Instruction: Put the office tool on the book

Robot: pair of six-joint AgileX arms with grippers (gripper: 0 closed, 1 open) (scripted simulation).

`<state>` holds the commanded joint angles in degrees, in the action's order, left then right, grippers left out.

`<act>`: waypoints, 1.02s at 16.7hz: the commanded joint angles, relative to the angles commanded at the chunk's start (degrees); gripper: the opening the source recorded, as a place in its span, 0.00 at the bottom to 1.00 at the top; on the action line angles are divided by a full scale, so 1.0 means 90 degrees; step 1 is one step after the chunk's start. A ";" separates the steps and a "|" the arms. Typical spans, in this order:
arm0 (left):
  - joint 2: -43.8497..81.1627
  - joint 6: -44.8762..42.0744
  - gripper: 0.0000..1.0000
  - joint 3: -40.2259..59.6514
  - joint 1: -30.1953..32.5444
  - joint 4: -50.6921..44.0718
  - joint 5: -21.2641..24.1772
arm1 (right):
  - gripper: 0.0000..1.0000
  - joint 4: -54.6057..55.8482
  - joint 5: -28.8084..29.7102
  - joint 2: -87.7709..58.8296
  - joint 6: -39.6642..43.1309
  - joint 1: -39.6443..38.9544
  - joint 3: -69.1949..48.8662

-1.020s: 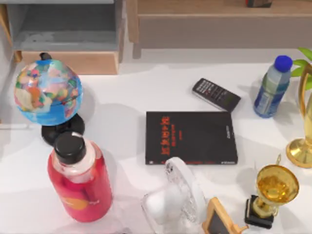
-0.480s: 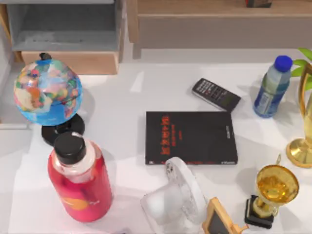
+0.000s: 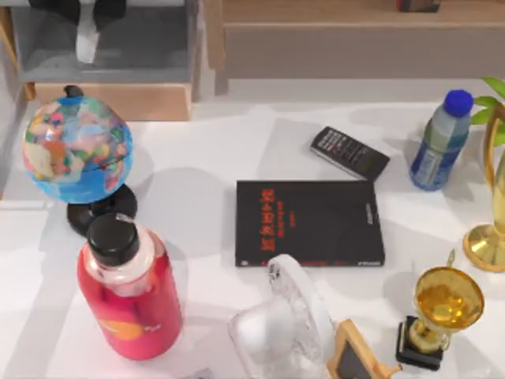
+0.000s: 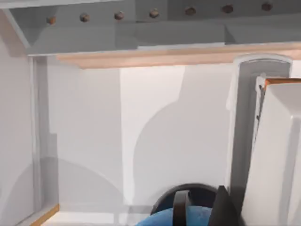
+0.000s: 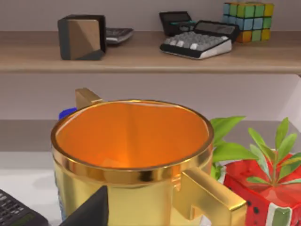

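A white table [image 3: 205, 158] spreads across the top view, with a grey open cabinet [image 3: 110, 47] edged in pale wood at its far left and a long wooden shelf unit [image 3: 355, 39] behind its far right. In the right wrist view a shelf [image 5: 150, 54] carries a keyboard [image 5: 195, 44], a colour cube [image 5: 247, 21] and a wood-and-black block [image 5: 82, 36].

The book [image 3: 309, 223] lies flat near the table's middle, black with red characters. At the near left stands a red bottle [image 3: 128, 292] with a black cap, and beyond it a globe [image 3: 76, 148] on a black stand. A white fan [image 3: 288, 320] sits just in front of the book, overlapping its near edge in the top view. A gold cup trophy [image 3: 448, 304] stands at the near right, a taller gold one [image 3: 491, 237] at the right edge, and a blue-capped water bottle [image 3: 440, 140] at the far right. A small framed blackboard [image 3: 355, 355] leans by the fan.

The office tool [image 3: 349, 152], a white and grey stapler, is in the left gripper; a black calculator lies flat on the table just beyond the book's far right corner, apart from it and angled.

The left gripper [image 3: 88, 28] hangs over the cabinet at the far left; whether its fingers are wide or narrow I cannot tell. The right wrist view looks closely into the gold trophy [image 5: 134, 155], with a plant [image 5: 263, 155] beside it.
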<state>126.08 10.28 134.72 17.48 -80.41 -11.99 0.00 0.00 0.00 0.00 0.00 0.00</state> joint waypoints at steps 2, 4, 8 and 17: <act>0.0332 0.0924 0.00 -0.0141 0.0851 0.0070 0.0137 | 1.00 0.0000 0.0000 0.0000 0.0000 0.0000 0.0000; 0.0706 0.1843 0.00 -0.0283 0.1638 0.0168 0.0311 | 1.00 0.0000 0.0000 0.0000 0.0000 0.0000 0.0000; 0.1342 0.3229 0.00 -0.0514 0.2772 0.0396 0.0708 | 1.00 0.0000 0.0000 0.0000 0.0000 0.0000 0.0000; 0.1539 0.3660 0.00 -0.0574 0.3124 0.0528 0.0899 | 1.00 0.0000 0.0000 0.0000 0.0000 0.0000 0.0000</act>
<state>139.93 43.22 129.55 45.60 -75.66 -3.89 0.00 0.00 0.00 0.00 0.00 0.00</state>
